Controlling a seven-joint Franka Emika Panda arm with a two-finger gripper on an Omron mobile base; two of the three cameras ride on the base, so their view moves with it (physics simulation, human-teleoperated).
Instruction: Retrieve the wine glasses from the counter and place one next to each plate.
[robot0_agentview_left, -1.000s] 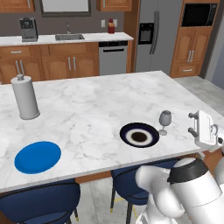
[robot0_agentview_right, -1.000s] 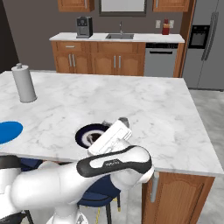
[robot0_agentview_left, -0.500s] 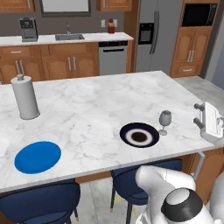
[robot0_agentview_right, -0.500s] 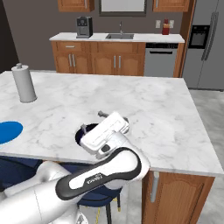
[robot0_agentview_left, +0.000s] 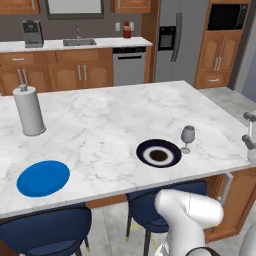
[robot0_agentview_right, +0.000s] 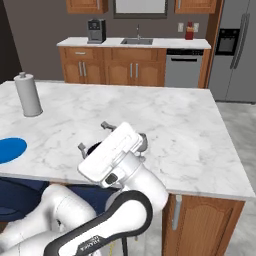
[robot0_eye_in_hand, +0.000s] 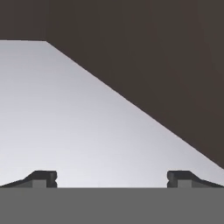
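While one wine glass (robot0_agentview_left: 187, 137) already stands upright just beside the navy plate (robot0_agentview_left: 159, 153) on the marble counter (robot0_agentview_left: 115, 115), L base view shows the blue plate (robot0_agentview_left: 43, 178) w/ no glass next to it; a grey cylinder (robot0_agentview_left: 29, 110) stands further back. The gripper (robot0_agentview_left: 249, 134) sits at the frame's right edge, off the counter's end, apart from the glass. No second glass is seen here.

R base view: gripper (robot0_agentview_right: 94, 136) raised in front of the navy plate, fingers spread, nothing between them. Blue plate (robot0_agentview_right: 9, 149) at left edge.

Hand view: gripper (robot0_eye_in_hand: 112, 178), tips far apart, jaws wide open and empty, facing blank wall and ceiling.

Step judged: first glass placed; arm free. Next move calls for locating the 2nd glass, approaching its stem w/ open jaws, then setting it by the blue plate.
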